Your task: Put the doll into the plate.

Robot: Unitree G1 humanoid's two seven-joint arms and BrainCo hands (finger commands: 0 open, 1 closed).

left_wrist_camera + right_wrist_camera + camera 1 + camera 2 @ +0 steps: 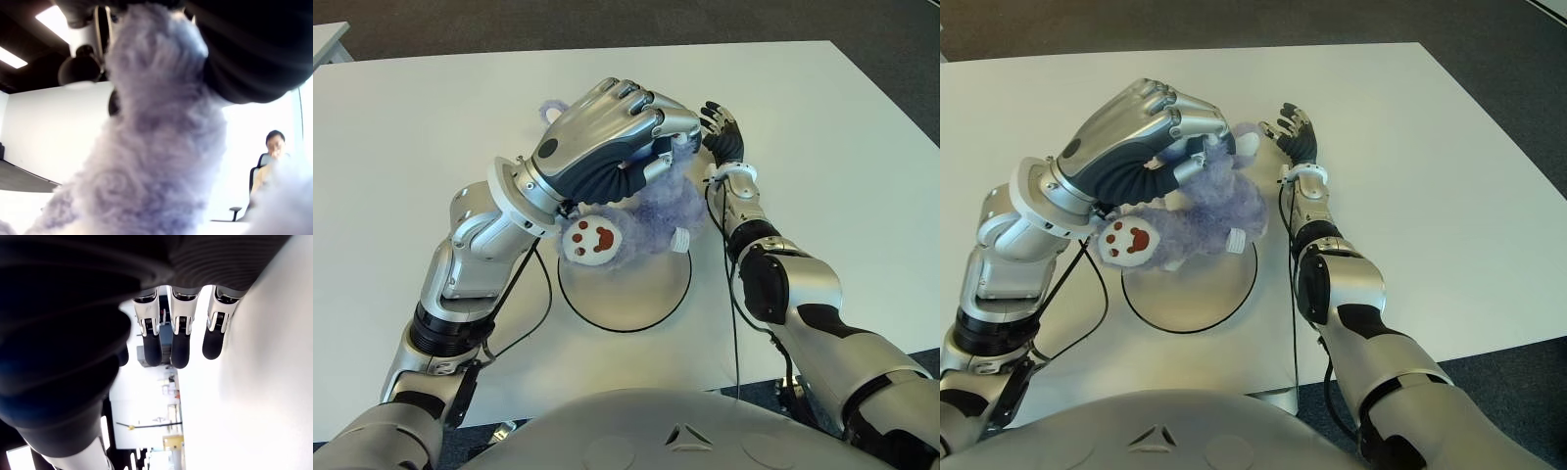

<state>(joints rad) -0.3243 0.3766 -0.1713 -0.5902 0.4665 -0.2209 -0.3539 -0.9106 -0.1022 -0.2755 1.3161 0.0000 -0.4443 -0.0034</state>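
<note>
Five left-hand fingers (651, 122) clamped round purple doll (651, 211), left hand (602, 147) on top. Doll over far rim of white plate (641, 294), paw foot toward robot; lifted or touching, cannot tell. Right hand (722, 132) just beside doll's right, fingers straight, apart, holding nothing, above white tabletop (842, 147).

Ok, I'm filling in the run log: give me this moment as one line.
left hand: shut on doll | doll: held above plate | right hand: open, right of doll | step: release pending
</note>
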